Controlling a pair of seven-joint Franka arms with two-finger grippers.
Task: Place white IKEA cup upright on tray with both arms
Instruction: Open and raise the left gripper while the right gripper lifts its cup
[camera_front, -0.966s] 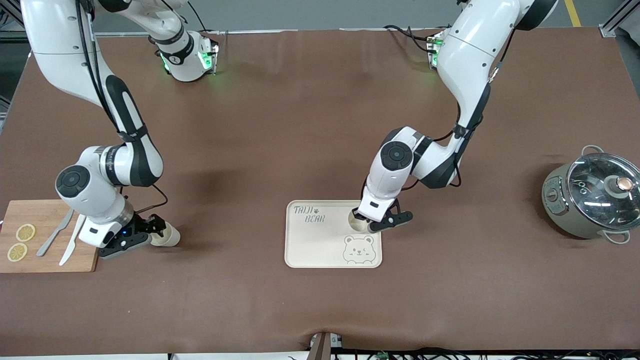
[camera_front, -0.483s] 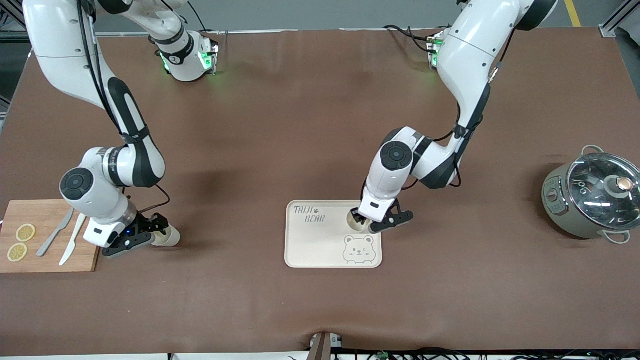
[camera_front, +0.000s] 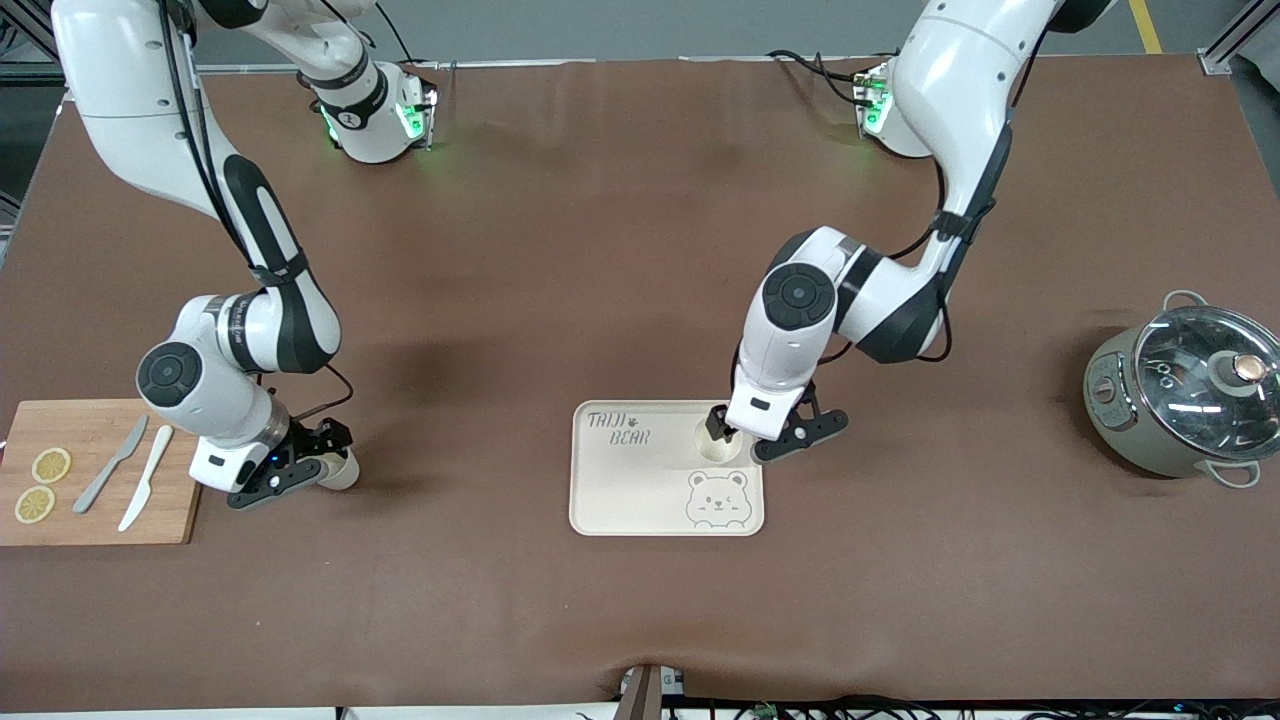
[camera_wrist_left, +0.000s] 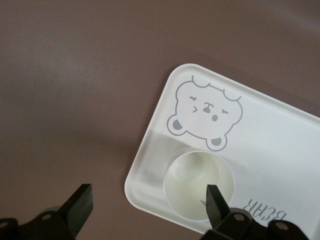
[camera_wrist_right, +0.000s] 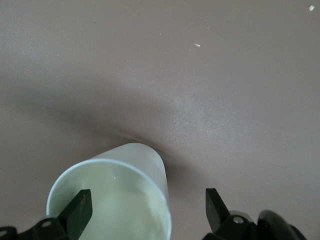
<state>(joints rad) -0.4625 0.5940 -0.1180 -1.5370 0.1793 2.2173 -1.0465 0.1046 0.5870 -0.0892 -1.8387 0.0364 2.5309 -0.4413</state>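
A white cup (camera_front: 722, 449) stands upright on the cream bear tray (camera_front: 630, 490), near the tray's edge toward the left arm's end. My left gripper (camera_front: 740, 440) is open just above it. In the left wrist view one fingertip (camera_wrist_left: 216, 202) is over the cup's (camera_wrist_left: 195, 185) mouth and the other is off the tray (camera_wrist_left: 280, 150). A second white cup (camera_front: 342, 474) is on the table beside the cutting board. My right gripper (camera_front: 315, 462) is open at it, with one fingertip (camera_wrist_right: 80, 207) over its mouth and the other outside the wall (camera_wrist_right: 145, 165). I cannot tell if this cup is upright or tilted.
A wooden cutting board (camera_front: 100, 525) at the right arm's end holds two lemon slices (camera_front: 50, 465) and two knives (camera_front: 148, 478). A grey pot with a glass lid (camera_front: 1185, 395) stands at the left arm's end.
My left hand has lifted a little off the cup on the tray. My right hand has come down a little toward the cup beside the cutting board.
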